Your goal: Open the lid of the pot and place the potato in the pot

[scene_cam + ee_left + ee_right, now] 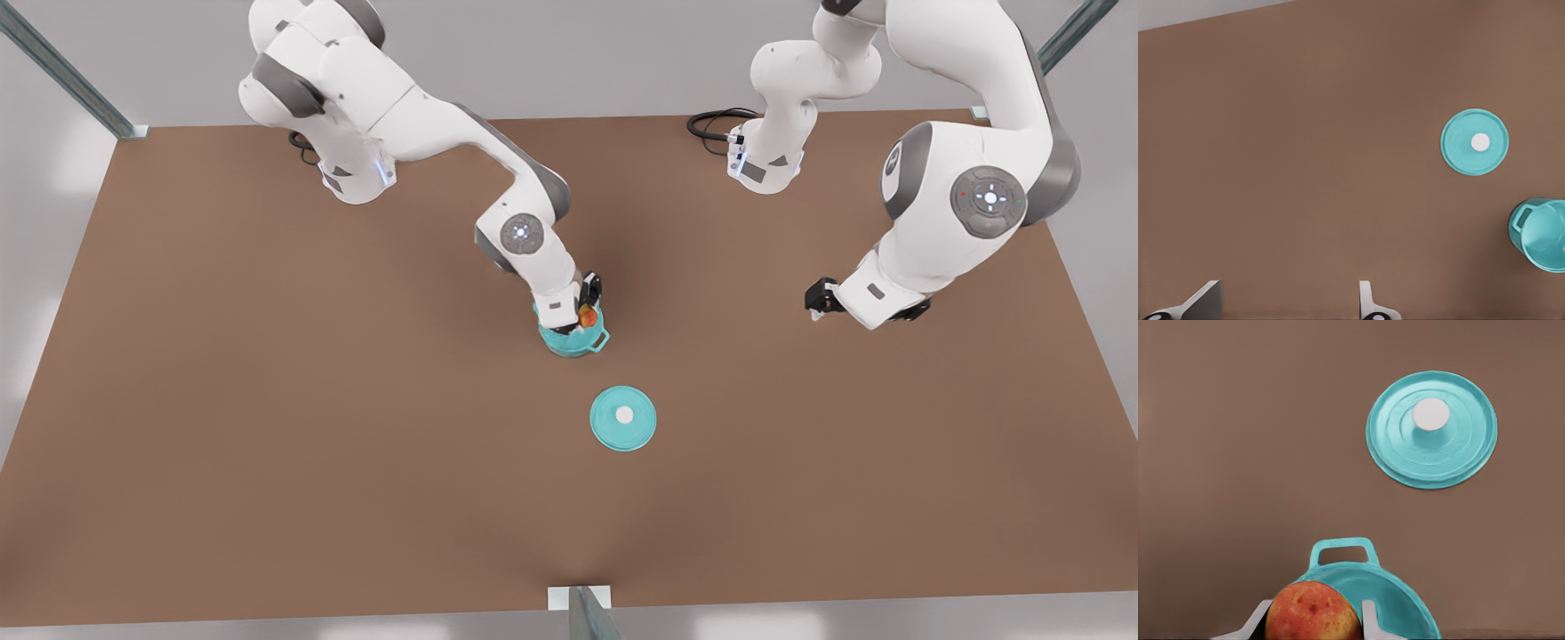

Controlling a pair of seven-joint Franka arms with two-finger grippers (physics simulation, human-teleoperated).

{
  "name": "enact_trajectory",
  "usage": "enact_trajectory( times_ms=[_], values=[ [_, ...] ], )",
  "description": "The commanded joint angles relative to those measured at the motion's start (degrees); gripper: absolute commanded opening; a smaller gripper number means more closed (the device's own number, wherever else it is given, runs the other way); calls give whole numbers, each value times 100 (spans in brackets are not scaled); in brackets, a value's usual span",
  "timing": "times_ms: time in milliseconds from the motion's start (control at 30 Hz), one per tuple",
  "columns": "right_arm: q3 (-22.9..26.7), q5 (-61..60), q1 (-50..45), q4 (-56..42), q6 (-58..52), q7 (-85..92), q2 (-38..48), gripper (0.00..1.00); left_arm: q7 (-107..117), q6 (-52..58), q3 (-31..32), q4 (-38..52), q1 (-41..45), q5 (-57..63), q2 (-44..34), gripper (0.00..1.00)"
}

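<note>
The teal pot [578, 340] stands near the table's middle with its top uncovered. My right gripper [582, 313] hangs just over the pot's mouth, shut on the potato [589, 316]. In the right wrist view the yellow, red-blotched potato [1313, 613] sits between both fingers above the pot [1405, 600]. The pot lid [623, 418] lies flat on the table, knob up, a short way in front of the pot; it is also seen as the lid [1431, 430] and the lid [1474, 142]. My left gripper [1288, 300] waits open and holds nothing, off toward the front view's right, with the pot [1541, 233] far from it.
The brown table [267, 400] has bare room on both sides of the pot and lid. A black cable [711, 120] coils at the back by an arm base. A metal bracket [580, 597] stands at the front edge, and posts mark the back corners.
</note>
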State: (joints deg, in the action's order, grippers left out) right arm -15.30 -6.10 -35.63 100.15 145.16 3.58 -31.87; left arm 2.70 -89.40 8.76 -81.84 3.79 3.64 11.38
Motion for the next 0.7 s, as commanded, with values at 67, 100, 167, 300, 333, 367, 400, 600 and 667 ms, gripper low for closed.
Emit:
enact_trajectory(
  times_ms=[67, 100, 167, 300, 333, 367, 400, 600, 667],
  values=[
    [1, 21, -189, 321, -40, -1983, -4, 52, -472, 89, 3, 1, -10, 22, -4, 100],
    [1, 21, -189, 391, -40, -2098, -4, 52, -472, 89, 3, 1, -1, 22, -4, 100],
    [1, 13, -269, 505, -40, -2212, -4, 52, -472, 89, 3, 1, -2, 22, -4, 100],
    [168, 21, -216, 567, -225, -2238, 66, 52, -472, 89, -6, 1, -10, 22, 5, 100],
    [203, 21, -207, 611, -322, -2238, 146, 52, -481, 89, 3, 1, -10, 22, 5, 100],
    [291, 21, -207, 610, -339, -2195, 163, 52, -472, 89, 2, 1, -10, 22, 5, 100],
    [309, 30, -198, 611, -339, -2194, 163, 52, -472, 89, -6, 1, -10, 22, 5, 100],
    [458, 21, -198, 514, -322, -2203, 119, 52, -472, 89, -6, 1, -10, 22, 14, 100],
    [458, 21, -198, 408, -304, -2221, 31, 52, -472, 89, -6, 1, -10, 22, 14, 100]
  ],
)
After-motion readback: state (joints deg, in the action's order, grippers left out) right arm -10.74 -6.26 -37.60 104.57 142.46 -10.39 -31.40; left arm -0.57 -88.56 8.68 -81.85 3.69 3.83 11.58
